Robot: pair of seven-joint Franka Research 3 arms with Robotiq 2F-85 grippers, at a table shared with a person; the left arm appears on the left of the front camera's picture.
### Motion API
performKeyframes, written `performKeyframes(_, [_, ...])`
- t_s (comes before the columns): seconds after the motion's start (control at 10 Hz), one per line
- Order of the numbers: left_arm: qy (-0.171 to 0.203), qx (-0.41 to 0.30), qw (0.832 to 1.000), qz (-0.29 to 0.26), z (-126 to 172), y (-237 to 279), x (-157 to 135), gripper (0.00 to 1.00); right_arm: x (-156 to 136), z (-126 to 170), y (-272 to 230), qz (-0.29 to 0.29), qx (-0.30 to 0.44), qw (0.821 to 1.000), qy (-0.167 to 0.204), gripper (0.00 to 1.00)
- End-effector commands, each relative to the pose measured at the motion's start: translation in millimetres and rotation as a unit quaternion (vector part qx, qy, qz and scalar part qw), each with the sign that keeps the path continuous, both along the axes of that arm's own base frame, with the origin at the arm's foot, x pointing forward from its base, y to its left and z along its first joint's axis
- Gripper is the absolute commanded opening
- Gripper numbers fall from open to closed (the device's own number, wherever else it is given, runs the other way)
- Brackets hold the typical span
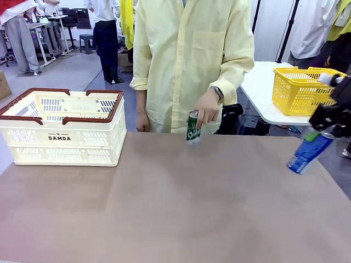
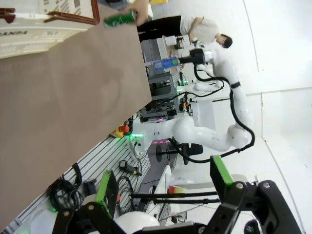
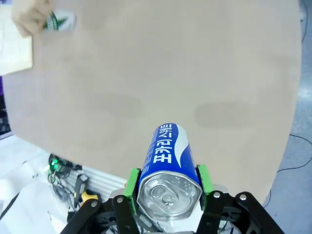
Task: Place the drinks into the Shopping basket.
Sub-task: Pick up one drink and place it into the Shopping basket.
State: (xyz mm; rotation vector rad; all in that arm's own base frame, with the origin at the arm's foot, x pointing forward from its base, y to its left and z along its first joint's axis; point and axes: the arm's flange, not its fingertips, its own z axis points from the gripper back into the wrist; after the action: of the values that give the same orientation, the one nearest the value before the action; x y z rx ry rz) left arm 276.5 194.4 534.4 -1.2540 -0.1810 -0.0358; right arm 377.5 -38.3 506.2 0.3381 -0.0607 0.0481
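Observation:
My right gripper (image 1: 319,130) is shut on a blue drink can (image 1: 309,153), held tilted in the air off the table's right edge. In the right wrist view the blue can (image 3: 168,168) sits between the green pads (image 3: 202,179), silver top toward the camera. The person's hand holds a green can (image 1: 193,127) upright at the table's far edge; it also appears in the wrist views (image 3: 59,21) (image 2: 119,19). The cream Shopping basket (image 1: 60,143) stands at the far left. My left gripper (image 2: 163,187) is open with nothing between its fingers, off the table's side.
A yellow mesh basket (image 1: 301,87) stands on a white side table (image 1: 263,90) at the back right. The person in a pale yellow shirt (image 1: 189,55) stands at the far edge. The brown tabletop (image 1: 175,203) stretches bare between basket and right gripper.

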Motion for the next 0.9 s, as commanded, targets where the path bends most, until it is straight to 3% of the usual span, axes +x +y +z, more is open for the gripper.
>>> performKeyframes(0.0, [-0.010,-0.007,1.000,-0.005,3,1,-1,1.00,-63,23,18,0.042,0.001,0.998,-0.048,0.00])
performKeyframes(0.1, [-0.010,-0.007,1.000,-0.005,3,1,-1,1.00,-76,24,26,0.088,0.020,0.993,-0.074,0.00])
performKeyframes(0.2, [-0.010,-0.007,1.000,-0.005,3,1,-1,1.00,-32,19,5,0.014,0.003,1.000,-0.014,0.00])
performKeyframes(0.3, [-0.010,-0.007,1.000,-0.005,3,1,-1,1.00,-60,30,15,0.041,0.005,0.998,-0.038,0.00])
performKeyframes(0.4, [-0.010,-0.007,1.000,-0.005,3,1,-1,1.00,-54,25,54,0.088,-0.022,0.993,-0.069,0.00])
performKeyframes(0.6, [-0.010,-0.007,1.000,-0.005,3,1,-1,1.00,-47,29,97,0.136,-0.027,0.986,-0.089,0.00])
performKeyframes(0.8, [-0.010,-0.007,1.000,-0.005,3,1,-1,1.00,-45,31,21,0.054,-0.045,0.995,-0.068,0.00])
